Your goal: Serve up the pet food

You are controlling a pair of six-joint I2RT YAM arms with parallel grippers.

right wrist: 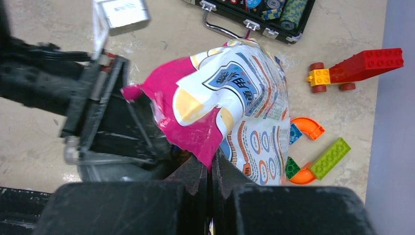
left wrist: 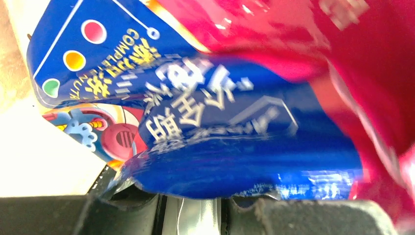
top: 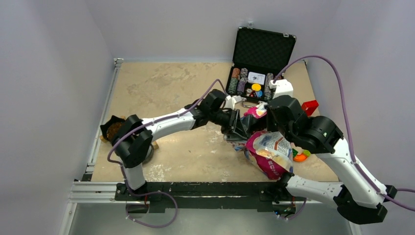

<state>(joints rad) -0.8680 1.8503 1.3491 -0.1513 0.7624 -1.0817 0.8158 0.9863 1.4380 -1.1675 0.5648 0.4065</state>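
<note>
Bag (top: 270,147) poised between both arms, right gripper (right wrist: 210,170) jaws clenched on its pink edge, hold of left gripper (top: 239,126) unclear. Brown kibble (top: 115,130) sits in the bowl (top: 104,128) far left; pouring more likely means carrying the bag there.

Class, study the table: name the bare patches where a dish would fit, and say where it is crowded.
Bare: the far-left table, between the back wall, the poker chip case and the left arm; also the near strip between that arm and the pink bag. Crowded: the right, with bag, case and toy bricks.
</note>
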